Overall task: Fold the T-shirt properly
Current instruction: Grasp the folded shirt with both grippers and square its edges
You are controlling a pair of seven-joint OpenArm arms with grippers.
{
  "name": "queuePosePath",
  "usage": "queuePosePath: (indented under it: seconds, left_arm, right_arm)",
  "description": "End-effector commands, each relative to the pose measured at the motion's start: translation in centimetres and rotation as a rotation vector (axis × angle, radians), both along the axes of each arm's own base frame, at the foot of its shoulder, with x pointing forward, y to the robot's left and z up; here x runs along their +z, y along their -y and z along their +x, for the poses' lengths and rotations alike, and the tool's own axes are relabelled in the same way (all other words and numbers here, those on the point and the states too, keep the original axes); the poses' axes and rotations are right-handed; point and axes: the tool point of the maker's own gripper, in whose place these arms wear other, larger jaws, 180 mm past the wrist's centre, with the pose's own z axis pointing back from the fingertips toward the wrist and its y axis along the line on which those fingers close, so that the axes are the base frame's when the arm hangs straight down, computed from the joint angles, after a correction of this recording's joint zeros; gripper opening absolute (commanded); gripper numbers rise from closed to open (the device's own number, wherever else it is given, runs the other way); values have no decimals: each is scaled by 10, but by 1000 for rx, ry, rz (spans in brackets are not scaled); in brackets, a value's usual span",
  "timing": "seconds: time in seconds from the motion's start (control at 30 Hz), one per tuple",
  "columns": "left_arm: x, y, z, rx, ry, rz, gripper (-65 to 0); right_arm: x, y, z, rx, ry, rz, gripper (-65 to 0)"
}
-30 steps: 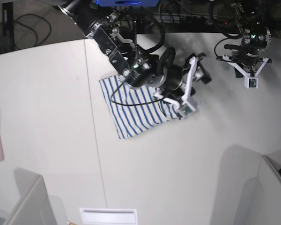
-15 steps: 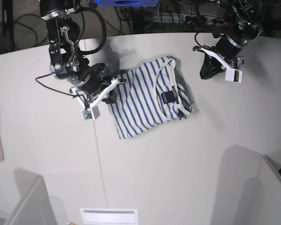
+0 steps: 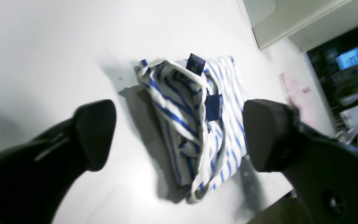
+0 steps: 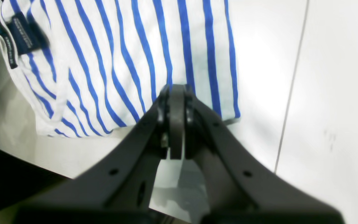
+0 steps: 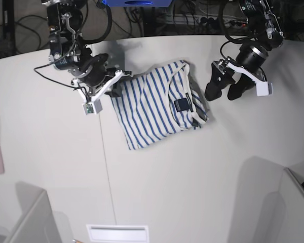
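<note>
T-shirt: lying part-folded mid-table, neck label up.
Left gripper: jaws spread wide, nothing held, just off the shirt's collar edge.
Right gripper: pinched closed, empty, at the opposite edge.
Table: bare on the near side.

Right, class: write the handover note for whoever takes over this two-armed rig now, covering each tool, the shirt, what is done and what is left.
Left tool: open, empty, off the neck-side edge of the shirt.
Right tool: shut, holding nothing, over the opposite edge.
White, blue-striped cloth T-shirt: lies folded into a rough rectangle on the white table, dark neck label showing on top.
Done: main folds made; both tools let go.
Left: neck-side edge is bunched and uneven; probably tidy it or fold once more.
</note>
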Motion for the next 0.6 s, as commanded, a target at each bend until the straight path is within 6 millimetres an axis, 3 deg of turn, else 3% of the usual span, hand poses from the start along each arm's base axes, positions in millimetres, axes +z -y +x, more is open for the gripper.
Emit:
queuePosePath:
  seconds: [0.0,0.13,0.4,0.57]
  left_arm:
    - [10,2,5,2,42,-34,-2]
    - [6,4,12,0,40,-53,-3]
    - [-30,40,35,13,-147,-192,-3]
    - [-54,47,45,48,-251,-242,-3]
  right_arm:
    - [10,-2,5,2,40,13,-650]
    - [9,-2,2,2,33,13,-650]
    - [9,-3,2,4,32,14,-650]
    - [9,0,3,-5,34,11,-650]
